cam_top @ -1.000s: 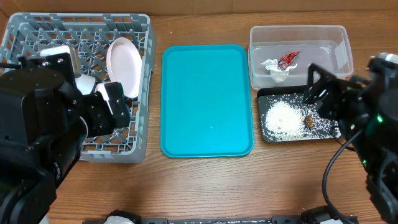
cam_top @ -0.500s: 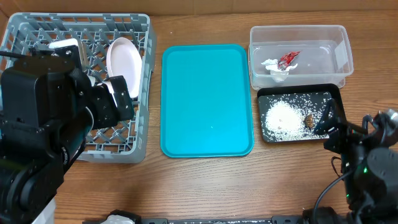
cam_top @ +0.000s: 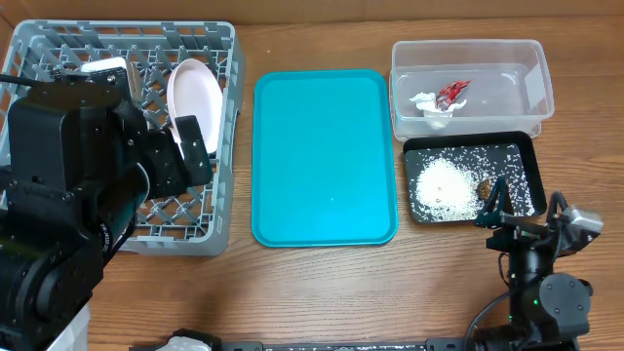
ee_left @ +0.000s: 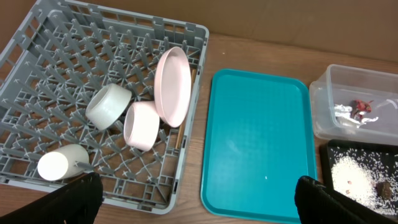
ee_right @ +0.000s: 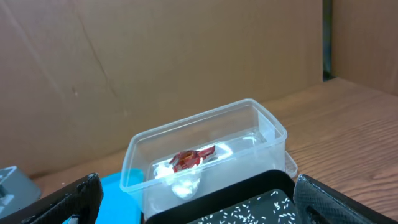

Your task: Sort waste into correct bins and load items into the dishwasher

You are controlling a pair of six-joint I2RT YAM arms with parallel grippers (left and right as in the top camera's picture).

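The grey dishwasher rack [ee_left: 37, 74] holds an upright white plate [ee_left: 173, 86], a pinkish bowl [ee_left: 142, 124], a whitish-green bowl [ee_left: 107, 106] and a white cup [ee_left: 62, 163]. A chopstick [ee_left: 178, 135] pokes out below the plate. My left gripper [ee_left: 199, 205] hangs open high over the rack's right side, holding nothing. The clear bin [cam_top: 471, 86] contains the red wrapper [cam_top: 452, 93] and white paper scrap [cam_top: 429, 105]. In the black bin [cam_top: 522, 156] lie rice [cam_top: 444, 187] and a brown lump [cam_top: 485, 186]. My right gripper [ee_right: 199, 208] stands open and empty at that bin's near edge.
A bare teal serving tray [cam_top: 325, 156] lies between the rack and the two bins. The right arm [cam_top: 538, 278] sits low near the table's front right edge. The bulky left arm [cam_top: 78, 195] covers much of the rack from above. A cardboard wall rises behind the table.
The right arm has pulled back from over the black bin toward the table's front edge and now sits low. The left arm shifted slightly over the rack. Both grippers stayed open.
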